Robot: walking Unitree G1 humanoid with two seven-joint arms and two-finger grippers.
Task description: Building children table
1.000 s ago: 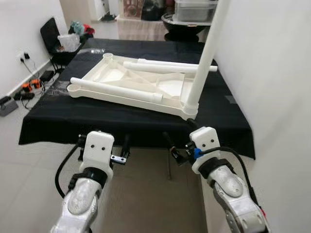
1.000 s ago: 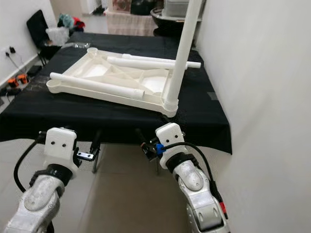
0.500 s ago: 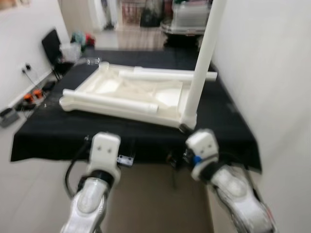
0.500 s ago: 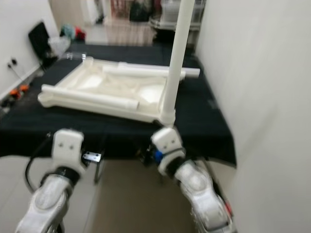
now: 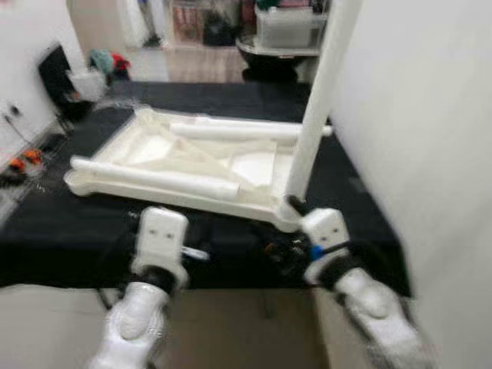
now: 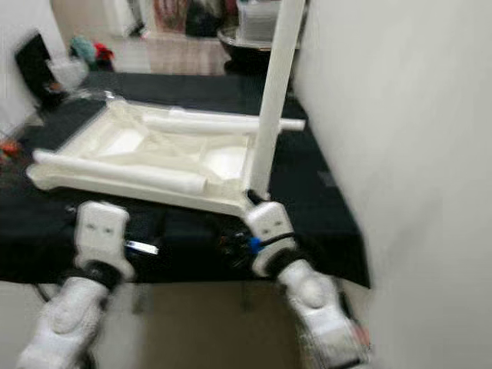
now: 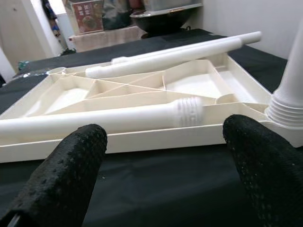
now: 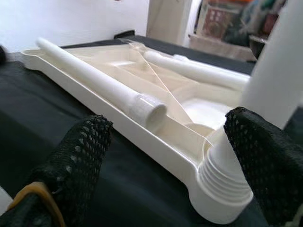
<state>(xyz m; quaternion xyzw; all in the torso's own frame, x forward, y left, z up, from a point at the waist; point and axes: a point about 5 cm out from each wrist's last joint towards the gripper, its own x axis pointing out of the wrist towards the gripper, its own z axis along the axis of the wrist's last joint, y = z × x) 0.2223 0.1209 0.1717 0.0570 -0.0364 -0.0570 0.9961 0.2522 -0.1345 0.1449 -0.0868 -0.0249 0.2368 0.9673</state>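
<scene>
Both grippers read wide open on my wrist feeds, holding nothing: the left gripper (image 7: 165, 165) and right gripper (image 8: 165, 161) each show two textured black fingers spread apart, poised over the near edge of the black cloth-covered table (image 5: 46, 231). On that cloth lies the upside-down cream plastic tabletop (image 5: 184, 165), ribbed underneath into shallow compartments. Three loose cream plastic tube legs rest across it, a near one (image 5: 154, 178) with a threaded end and two far ones side by side. One upright cream leg (image 5: 315, 115) stands screwed into the near right corner socket, its top cut off. My head views are blurred.
</scene>
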